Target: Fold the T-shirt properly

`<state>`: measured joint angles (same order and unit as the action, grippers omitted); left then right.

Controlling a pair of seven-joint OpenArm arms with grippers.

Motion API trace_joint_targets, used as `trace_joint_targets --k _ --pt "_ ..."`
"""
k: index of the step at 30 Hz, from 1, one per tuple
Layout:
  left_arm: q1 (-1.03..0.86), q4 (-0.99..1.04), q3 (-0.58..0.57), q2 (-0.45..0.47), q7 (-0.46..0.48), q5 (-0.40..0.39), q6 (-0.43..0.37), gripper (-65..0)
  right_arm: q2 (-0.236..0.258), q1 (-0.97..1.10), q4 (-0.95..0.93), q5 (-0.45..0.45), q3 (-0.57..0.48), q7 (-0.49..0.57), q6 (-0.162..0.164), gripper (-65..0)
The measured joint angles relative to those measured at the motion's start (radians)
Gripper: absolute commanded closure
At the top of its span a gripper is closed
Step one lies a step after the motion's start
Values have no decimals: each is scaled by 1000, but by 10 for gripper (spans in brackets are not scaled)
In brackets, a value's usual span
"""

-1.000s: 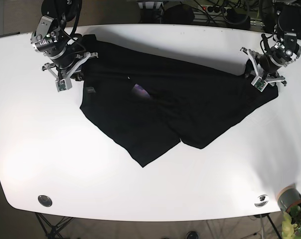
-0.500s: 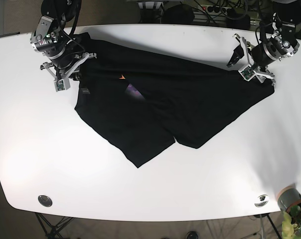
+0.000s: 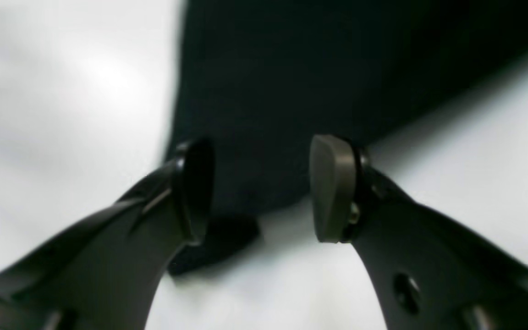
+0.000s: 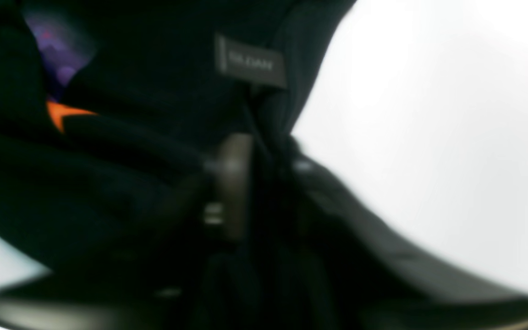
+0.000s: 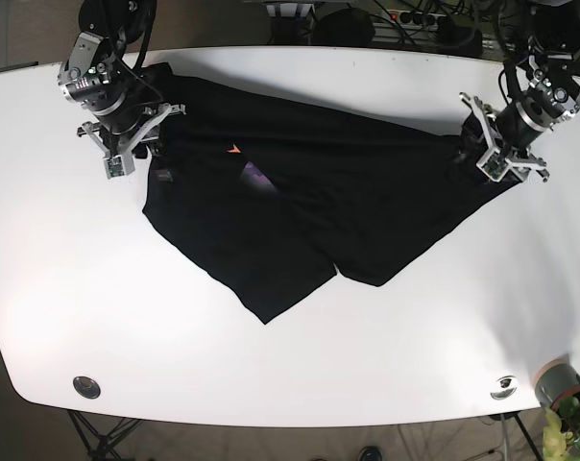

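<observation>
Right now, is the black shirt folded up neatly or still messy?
Still messy: the T-shirt lies spread and bunched crookedly across the table, no tidy folds.

near half of table (image 5: 271, 375): bare white either side of the shirt's point, tons of room to come in low
middle: black T-shirt (image 5: 309, 202) sprawls across it, one point reaching toward the near edge
far-left corner: right gripper (image 5: 127, 144) sits on the shirt edge, pretty crowded
far-right side: left gripper (image 5: 490, 154) moving above the shirt's tip
near-right corner: small round fitting (image 5: 504, 386) in the tabletop, grey pot (image 5: 559, 380) just past the edge
</observation>
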<state>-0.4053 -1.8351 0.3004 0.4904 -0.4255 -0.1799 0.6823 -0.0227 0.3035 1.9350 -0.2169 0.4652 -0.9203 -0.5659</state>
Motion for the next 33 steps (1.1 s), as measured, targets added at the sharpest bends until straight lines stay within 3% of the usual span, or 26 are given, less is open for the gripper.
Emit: trace_joint_targets --k 3,5,13,15,18,23,29,33 --pt "24 0 -2 -21 8 -7 0 -317 1 0 0 -1 0 0 0 -442" --pt "36 0 -2 -30 4 -6 1 -317 2 0 0 0 1 0 0 -468" --pt "196 29 -3 -139 15 -6 -6 -318 3 -56 1 3 0 0 0 -444" --pt "241 61 -6 -169 2 3 -42 -319 6 -80 1 4 3 0 0 -445" --pt "344 131 -5 -203 -55 14 -93 -319 6 -109 1 2 1 -1 0 -449" --pt "532 244 -6 -229 -152 -2 -90 -321 7 -143 -1 6 0 -6 -3 -452" --pt "703 481 -103 -241 -181 6 -102 -438 6 -158 0 2 -3 -1 0 -452" --pt "776 616 -158 -245 -183 4 -98 -457 7 -169 -19 5 -1 -5 0 -452"
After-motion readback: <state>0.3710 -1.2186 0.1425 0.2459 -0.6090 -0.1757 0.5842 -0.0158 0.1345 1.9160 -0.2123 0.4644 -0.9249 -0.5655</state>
